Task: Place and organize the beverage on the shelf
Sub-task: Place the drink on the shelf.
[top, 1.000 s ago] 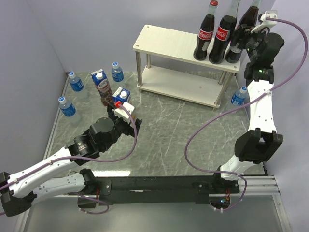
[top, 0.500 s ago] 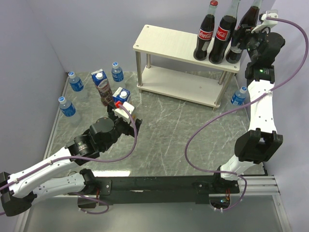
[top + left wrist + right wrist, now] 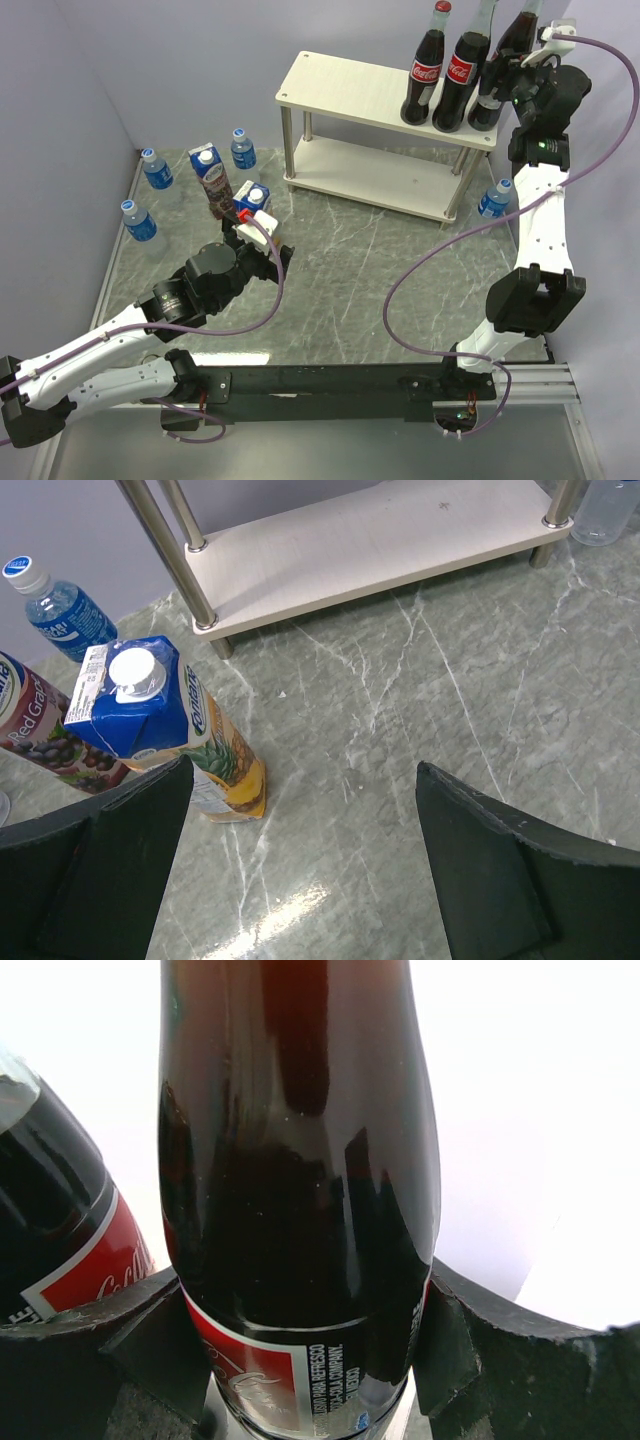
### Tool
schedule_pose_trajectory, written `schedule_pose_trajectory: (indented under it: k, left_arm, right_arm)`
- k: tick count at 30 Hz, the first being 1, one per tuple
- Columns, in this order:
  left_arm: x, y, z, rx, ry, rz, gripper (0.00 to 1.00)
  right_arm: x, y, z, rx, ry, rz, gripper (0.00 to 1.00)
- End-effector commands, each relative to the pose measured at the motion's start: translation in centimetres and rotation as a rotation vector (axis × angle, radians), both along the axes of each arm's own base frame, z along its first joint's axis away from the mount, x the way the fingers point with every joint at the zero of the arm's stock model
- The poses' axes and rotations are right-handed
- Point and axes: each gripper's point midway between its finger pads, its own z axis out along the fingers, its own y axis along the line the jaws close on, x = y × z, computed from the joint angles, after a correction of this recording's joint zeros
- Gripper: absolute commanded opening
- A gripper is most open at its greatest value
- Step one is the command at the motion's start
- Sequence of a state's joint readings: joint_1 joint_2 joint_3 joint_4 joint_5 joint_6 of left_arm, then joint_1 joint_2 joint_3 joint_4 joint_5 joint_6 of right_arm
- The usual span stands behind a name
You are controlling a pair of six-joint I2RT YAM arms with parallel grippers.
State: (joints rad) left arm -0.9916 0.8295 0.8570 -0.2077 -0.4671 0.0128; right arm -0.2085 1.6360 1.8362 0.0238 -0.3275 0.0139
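Change: nothing is shifting since a second ago; both of your arms are holding the same poses.
Right gripper (image 3: 503,78): you are clamping the rightmost Coca-Cola bottle (image 3: 300,1160) low on its body, one finger pressing each side of the glass.
Rightmost bottle: it is standing upright at the right end of the shelf (image 3: 345,85), on the top board and close to its corner edge, just beside the middle Coca-Cola bottle (image 3: 462,75) and the left Coca-Cola bottle (image 3: 425,70).
Left gripper (image 3: 302,810): your jaws are standing wide apart, gripping nothing, with the pineapple juice carton (image 3: 150,710) just beside the left finger.
Open room: bare marble table (image 3: 450,680) is lying between your left gripper and the shelf's lower board.
Other drinks: the grape juice carton (image 3: 208,178) is standing just behind the pineapple one; two water bottles (image 3: 157,168) are sitting near the left wall and a third at the back, left of the shelf; a fourth water bottle (image 3: 494,199) is standing by the shelf's right legs, near your right arm.
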Motion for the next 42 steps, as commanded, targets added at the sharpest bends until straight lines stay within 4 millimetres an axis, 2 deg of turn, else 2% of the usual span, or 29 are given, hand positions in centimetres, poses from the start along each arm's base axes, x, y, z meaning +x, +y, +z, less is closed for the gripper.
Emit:
schedule_pose_trajectory:
  k: [1, 28, 42]
  left_arm:
    - [0.1, -0.2, 0.9, -0.037, -0.015, -0.007, 0.98]
    - [0.0, -0.2, 1.0, -0.04, -0.018, -0.01, 0.98]
    - [0.0, -0.1, 1.2, -0.044, -0.02, -0.01, 0.98]
  right_arm:
    - [-3.5, 0.2, 10.2, -0.056, -0.298, -0.012, 0.68]
    - [-3.8, 0.4, 10.5, -0.056, -0.297, -0.005, 0.79]
    - [-5.2, 0.8, 12.9, -0.061, -0.346, 0.009, 0.82]
